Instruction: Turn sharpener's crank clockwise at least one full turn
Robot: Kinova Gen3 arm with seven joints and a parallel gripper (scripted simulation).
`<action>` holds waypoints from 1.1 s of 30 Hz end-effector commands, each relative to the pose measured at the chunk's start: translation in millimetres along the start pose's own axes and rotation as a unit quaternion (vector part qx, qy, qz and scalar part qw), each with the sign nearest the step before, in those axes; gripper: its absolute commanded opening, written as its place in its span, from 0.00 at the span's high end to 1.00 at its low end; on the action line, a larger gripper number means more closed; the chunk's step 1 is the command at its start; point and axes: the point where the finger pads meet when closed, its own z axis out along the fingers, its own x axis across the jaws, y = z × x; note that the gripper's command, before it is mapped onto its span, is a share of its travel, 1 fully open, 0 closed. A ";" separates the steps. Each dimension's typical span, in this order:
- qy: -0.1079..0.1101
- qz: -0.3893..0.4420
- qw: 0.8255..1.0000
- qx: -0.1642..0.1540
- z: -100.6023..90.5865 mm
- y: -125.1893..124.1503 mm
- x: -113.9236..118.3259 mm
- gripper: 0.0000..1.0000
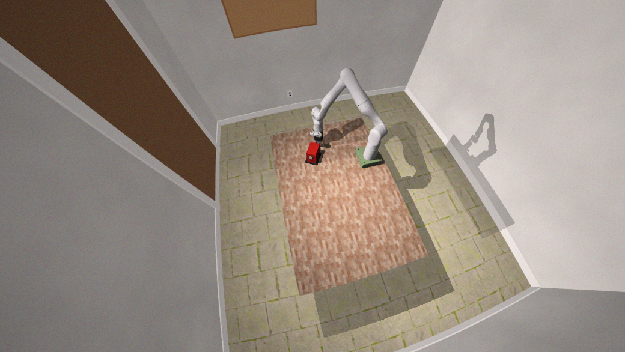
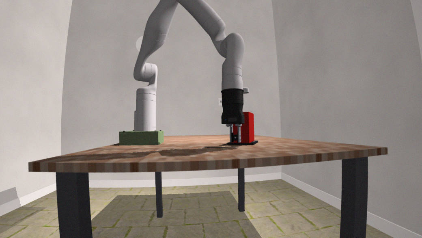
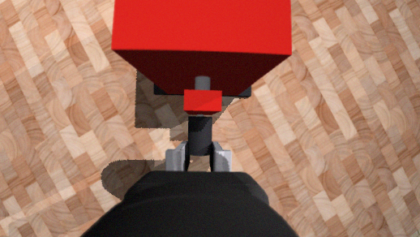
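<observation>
The red box-shaped sharpener stands on a dark base on the wooden table. On its side, a grey axle carries a red crank arm that ends in a dark grey handle. My gripper points straight down beside the sharpener and is shut on the crank handle, low near the table top. In the exterior view the fingers hide most of the crank.
The arm's green base block stands on the table to the side of the sharpener. The table's far edge lies well behind the sharpener.
</observation>
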 end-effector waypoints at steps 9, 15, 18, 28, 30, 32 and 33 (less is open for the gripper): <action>0.000 0.000 1.000 0.002 -0.1 -1.1 -10.3 1.00; 0.000 0.000 1.000 0.002 -3.7 -1.0 -19.6 1.00; 0.000 0.000 1.000 0.002 -7.2 -1.0 -25.3 1.00; 0.000 0.000 1.000 0.002 -24.9 -0.7 -40.9 1.00; 0.000 0.000 1.000 0.002 -29.7 -0.6 -43.2 1.00; 0.000 0.000 1.000 0.002 -34.1 -0.6 -44.6 1.00; 0.000 0.000 1.000 0.002 -36.2 -0.6 -45.2 1.00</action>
